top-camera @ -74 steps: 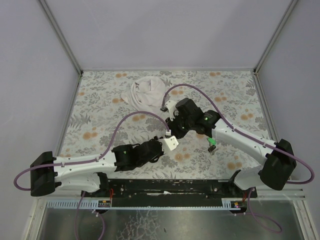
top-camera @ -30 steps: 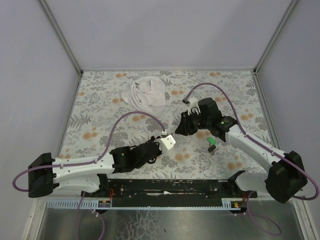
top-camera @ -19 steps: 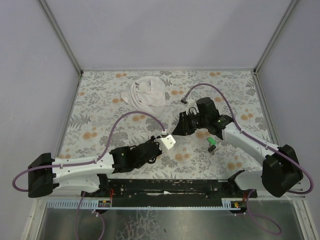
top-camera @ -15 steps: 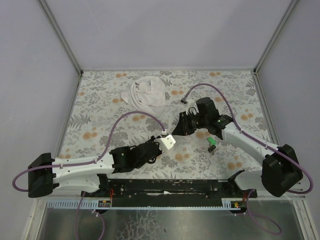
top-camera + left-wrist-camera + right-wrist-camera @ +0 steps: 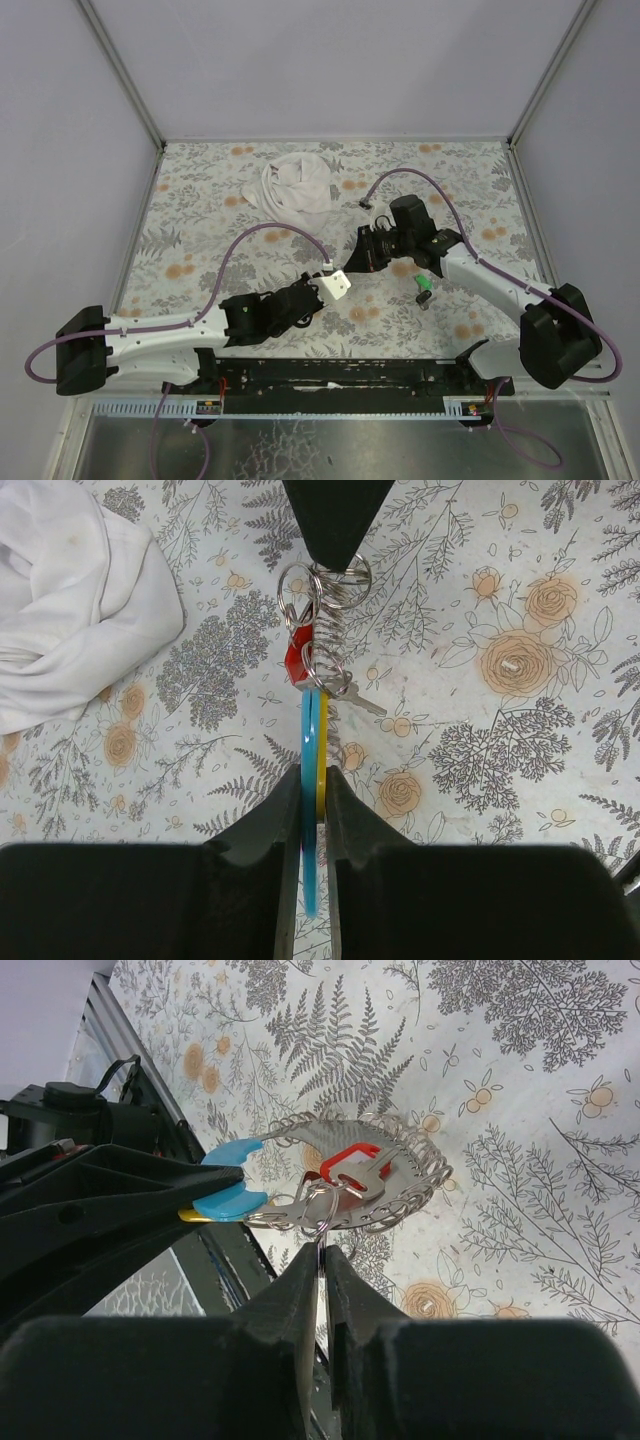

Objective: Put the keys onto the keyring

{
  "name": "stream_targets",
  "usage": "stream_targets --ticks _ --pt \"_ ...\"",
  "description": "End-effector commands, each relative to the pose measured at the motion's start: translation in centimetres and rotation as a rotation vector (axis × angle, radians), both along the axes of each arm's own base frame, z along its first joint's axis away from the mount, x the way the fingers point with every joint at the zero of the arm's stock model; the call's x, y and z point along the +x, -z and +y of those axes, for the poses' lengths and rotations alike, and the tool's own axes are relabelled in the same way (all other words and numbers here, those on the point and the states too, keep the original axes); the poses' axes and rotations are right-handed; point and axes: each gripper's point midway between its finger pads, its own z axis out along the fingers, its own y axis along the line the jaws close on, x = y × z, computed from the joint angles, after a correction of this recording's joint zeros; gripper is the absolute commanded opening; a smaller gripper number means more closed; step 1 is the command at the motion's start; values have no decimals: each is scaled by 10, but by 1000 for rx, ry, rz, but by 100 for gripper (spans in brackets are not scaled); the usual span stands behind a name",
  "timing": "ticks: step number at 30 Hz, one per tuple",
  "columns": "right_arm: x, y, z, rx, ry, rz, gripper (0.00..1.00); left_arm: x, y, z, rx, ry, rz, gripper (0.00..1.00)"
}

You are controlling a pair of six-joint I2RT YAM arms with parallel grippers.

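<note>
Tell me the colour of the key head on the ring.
Red plastic key head, clearest in right wrist view.

Keyring (image 5: 322, 645): bright wire, shiny metal. Key head (image 5: 296, 658): red plastic, glossy. Light-blue strip (image 5: 310, 730): smooth plastic. Cloth (image 5: 70, 590): white fabric, matt, creased. Table (image 5: 520, 780): matt floral print. Left gripper (image 5: 313, 772): matt black.

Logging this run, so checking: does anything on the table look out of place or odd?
A green key and a black one lie on the table beside the right arm, apart from the keyring held between the left pincer and right pincer. A white cloth sits crumpled at the far side. Nothing looks damaged.
</note>
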Motion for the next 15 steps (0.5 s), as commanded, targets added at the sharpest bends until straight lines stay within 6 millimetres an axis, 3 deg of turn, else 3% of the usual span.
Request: stream_targets --ticks 1,10,15 --pt "4 -10 3 32 -8 -27 11 6 -23 -10 -106 -23 -49 0" --pt "3 -9 5 34 -30 -38 0 6 -22 -10 -134 -38 -46 0" --pt "6 -10 5 30 -56 -79 0 6 -19 -9 -178 -64 -40 18"
